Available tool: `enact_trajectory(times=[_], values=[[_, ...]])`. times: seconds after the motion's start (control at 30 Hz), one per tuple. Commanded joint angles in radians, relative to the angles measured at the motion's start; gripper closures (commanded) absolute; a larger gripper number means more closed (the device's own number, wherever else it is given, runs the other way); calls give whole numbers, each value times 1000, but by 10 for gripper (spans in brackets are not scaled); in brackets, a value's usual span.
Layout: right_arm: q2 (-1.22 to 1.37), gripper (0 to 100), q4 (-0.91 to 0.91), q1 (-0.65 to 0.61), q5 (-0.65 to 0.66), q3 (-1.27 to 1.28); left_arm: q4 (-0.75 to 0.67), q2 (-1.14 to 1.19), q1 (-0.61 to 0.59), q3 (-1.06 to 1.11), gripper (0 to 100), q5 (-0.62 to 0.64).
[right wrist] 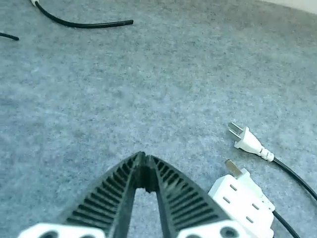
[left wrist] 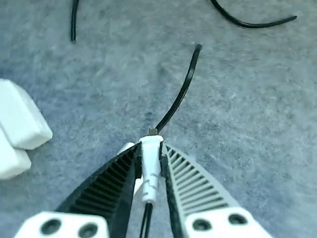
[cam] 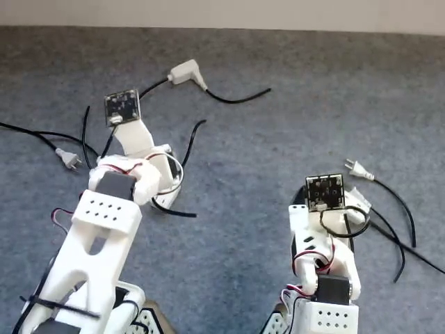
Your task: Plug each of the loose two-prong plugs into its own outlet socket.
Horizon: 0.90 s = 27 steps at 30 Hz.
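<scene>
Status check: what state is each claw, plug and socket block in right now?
Left claw: shut on white plug.
Right claw: shut, empty.
Right-side plug: loose on carpet, unplugged.
Socket block beside it: visible slots empty.
Far-left plug: loose, unplugged.
Far socket block: on carpet; occupancy unclear.

A small robotics test bench, seemingly: grey felt mat (cam: 278, 139), pale wall (cam: 222, 12) at twelve o'clock, white printed arms (cam: 97, 229) at seven and five.

A grey, carpet-like covering spreads across the counter (cam: 292, 118), meeting a pale strip (cam: 222, 12) along the frame's top edge.
</scene>
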Motion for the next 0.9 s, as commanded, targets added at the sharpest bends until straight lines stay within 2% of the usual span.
enact_trajectory(times=[0.0, 0.1, 0.3, 0.6, 0.77, 0.87], values=[[-10, 991, 4, -7, -8, 140, 106, 2, -10, -85, 944, 135], [-10, 991, 4, -7, -8, 140, 166, 1, -10, -99, 930, 224], [-10, 991, 4, -7, -8, 140, 336, 1, -8, -166, 997, 229], [-10, 991, 4, -7, -8, 140, 391, 2, -2, -145, 993, 241], [-10, 991, 4, -7, -8, 140, 390, 12, -10, -142, 993, 468], [-10, 991, 4, -8, -8, 140, 382, 13, -12, -140, 993, 531]])
